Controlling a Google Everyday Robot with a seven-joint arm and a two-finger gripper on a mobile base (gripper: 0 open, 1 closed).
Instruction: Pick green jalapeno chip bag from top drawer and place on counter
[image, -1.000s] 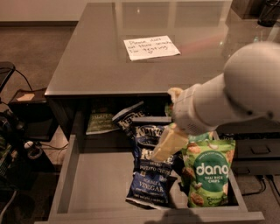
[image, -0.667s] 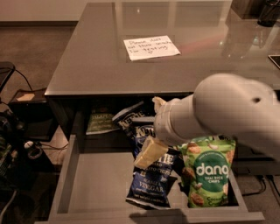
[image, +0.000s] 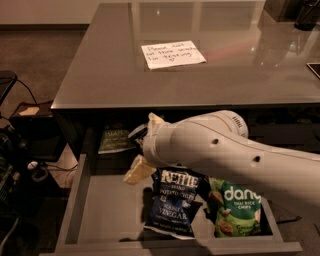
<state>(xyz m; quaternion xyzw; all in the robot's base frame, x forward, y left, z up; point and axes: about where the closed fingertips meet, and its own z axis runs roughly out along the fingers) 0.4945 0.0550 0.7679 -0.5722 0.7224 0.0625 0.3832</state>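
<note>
One second has altered nothing on the counter (image: 100, 75), which fills the upper half of the frame and bears no bag yet. The arm (image: 240, 155) is what moved: it has swung from the right of the frame toward the centre and now lies across the lower right. Below it the drawer (image: 75, 200) stands open along the bottom of the frame, as before. The Kettle bag (image: 172, 205) at lower centre and the dang pouch (image: 235, 212) to its right lie where they lay, though the arm now covers the pouch's top. The gripper (image: 146, 146) has travelled left with the arm to just left of centre, under the counter's front edge. Its two pale fingers (image: 139, 171) stand spread apart, holding nothing. The jalapeno bag (image: 115, 141) sits untouched in the drawer's back left corner, just left of the gripper. I judge the reach nearly done: the gripper has passed the wrong bags and is near the right one, so grasping and lifting remain.
</note>
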